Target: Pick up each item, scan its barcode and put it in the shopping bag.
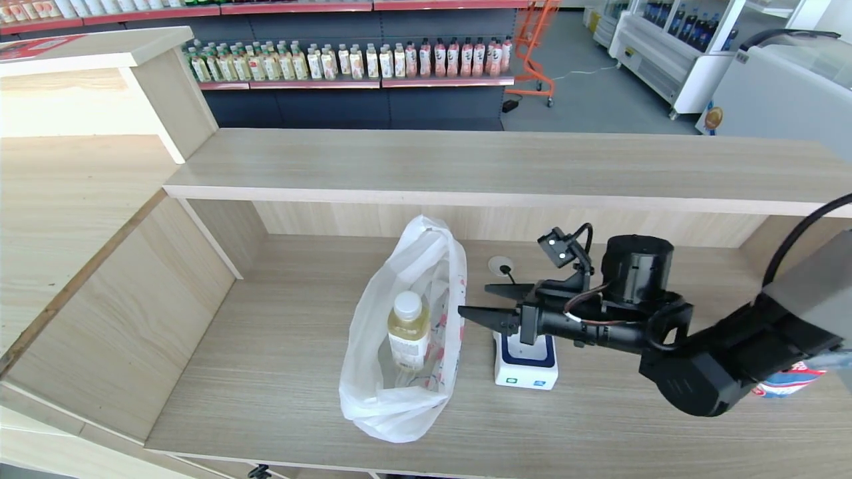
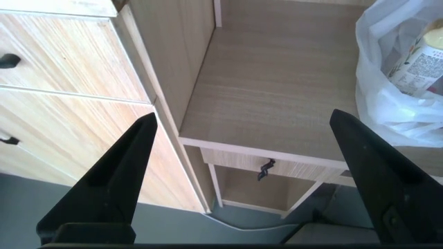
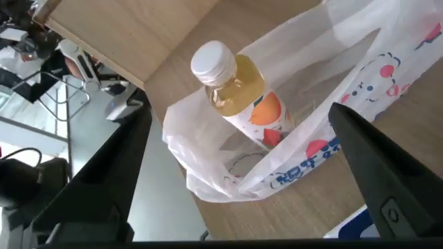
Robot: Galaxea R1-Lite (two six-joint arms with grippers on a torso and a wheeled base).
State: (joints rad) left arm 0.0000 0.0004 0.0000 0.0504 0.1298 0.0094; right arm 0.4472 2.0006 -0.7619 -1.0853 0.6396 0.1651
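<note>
Head view: the right gripper hangs empty, jaws apart, just beside the shopping bag, where the bottle stands. Left wrist view: the left gripper gapes wide and holds nothing. Right wrist view: the bottle sits inside the bag, so this item looks done, and fetching another to scan is probably next.

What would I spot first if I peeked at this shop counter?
The white shopping bag in the middle of the counter, with a yellow drink bottle standing inside. Right beside it hangs the robot's black right gripper, open and empty, above a small white scanner.
</note>
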